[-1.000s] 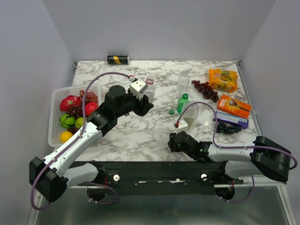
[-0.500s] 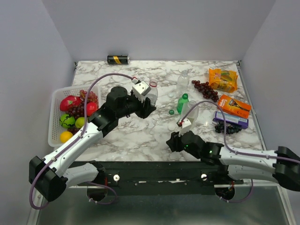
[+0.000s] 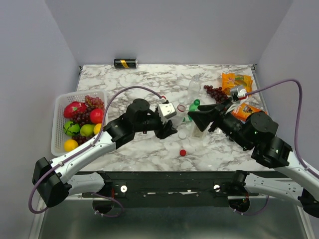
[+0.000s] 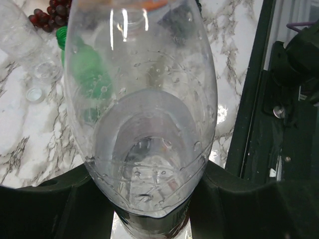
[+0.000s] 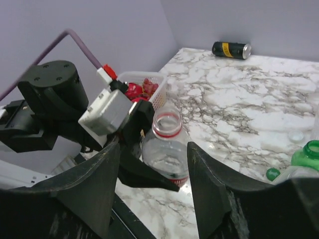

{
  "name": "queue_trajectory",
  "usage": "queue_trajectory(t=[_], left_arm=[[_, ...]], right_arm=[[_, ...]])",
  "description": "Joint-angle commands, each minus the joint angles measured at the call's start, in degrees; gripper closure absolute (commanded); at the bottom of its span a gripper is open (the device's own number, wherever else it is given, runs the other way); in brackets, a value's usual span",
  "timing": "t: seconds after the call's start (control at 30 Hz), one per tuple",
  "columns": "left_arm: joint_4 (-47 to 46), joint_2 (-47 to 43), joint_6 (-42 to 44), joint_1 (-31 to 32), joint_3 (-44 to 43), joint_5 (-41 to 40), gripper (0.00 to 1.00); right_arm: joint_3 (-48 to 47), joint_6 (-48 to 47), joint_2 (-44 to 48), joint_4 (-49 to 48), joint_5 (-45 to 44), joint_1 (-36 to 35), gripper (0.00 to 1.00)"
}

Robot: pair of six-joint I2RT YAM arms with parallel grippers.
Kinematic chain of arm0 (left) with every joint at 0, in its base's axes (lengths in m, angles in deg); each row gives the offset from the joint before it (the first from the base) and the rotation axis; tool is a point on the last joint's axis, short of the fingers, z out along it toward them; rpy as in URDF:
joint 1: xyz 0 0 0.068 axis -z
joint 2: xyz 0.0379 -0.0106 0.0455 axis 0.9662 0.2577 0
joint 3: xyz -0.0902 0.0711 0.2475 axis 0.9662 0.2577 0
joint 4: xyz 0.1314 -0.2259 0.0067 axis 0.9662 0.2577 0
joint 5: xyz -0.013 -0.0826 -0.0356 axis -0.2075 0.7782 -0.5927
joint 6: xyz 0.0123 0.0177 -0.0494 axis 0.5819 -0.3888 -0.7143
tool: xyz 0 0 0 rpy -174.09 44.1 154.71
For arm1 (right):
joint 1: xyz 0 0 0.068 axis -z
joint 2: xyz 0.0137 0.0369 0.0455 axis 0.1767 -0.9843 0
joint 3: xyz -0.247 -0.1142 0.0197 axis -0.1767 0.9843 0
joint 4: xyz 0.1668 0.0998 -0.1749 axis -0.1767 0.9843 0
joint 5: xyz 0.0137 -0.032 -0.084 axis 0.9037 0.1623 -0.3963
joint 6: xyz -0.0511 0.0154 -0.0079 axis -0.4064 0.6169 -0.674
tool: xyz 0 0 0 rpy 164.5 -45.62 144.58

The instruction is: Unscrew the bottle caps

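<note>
My left gripper is shut on the lower body of the small clear red-labelled bottle. The bottle's mouth shows a red ring and no cap. A red cap lies on the marble nearer the front. My right gripper is open, with its fingers still short of that bottle's neck and not touching it. The small green bottle stands just behind. A larger clear bottle stands farther back, and another stands under my right gripper.
A white basket of fruit sits at the left edge. The black-and-gold can lies at the back. Grapes and snack packets are at the right. A small green cap and a clear cap lie loose.
The right arm rose almost straight up from the table and its gripper opened. The left arm carried the bottle rightward and nearer. A red cap now lies on the marble.
</note>
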Motion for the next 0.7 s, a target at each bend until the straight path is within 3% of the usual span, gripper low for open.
queue_trajectory(t=[0.0, 0.4, 0.47, 0.5, 0.67], left_arm=[[-0.1, 0.4, 2.9, 2.5, -0.7, 5.1, 0.71], [-0.1, -0.1, 3.6, 5.4, -0.3, 6.1, 0.71], [-0.1, -0.2, 3.6, 5.5, -0.4, 5.9, 0.71], [0.0, -0.4, 3.6, 5.5, -0.4, 5.4, 0.72], [-0.3, -0.8, 3.3, 5.6, -0.3, 4.2, 0.68]], right_arm=[[-4.3, -3.5, -3.4, 6.7, 6.6, 2.4, 0.36], [-4.2, -1.6, -7.8, 7.4, 15.0, 4.8, 0.38], [-3.7, -1.5, -8.2, 7.4, 14.9, 4.8, 0.47], [-3.6, -1.4, -8.2, 7.4, 14.9, 4.8, 0.59], [-2.2, -1.1, -7.9, 7.4, 15.0, 4.8, 0.82]])
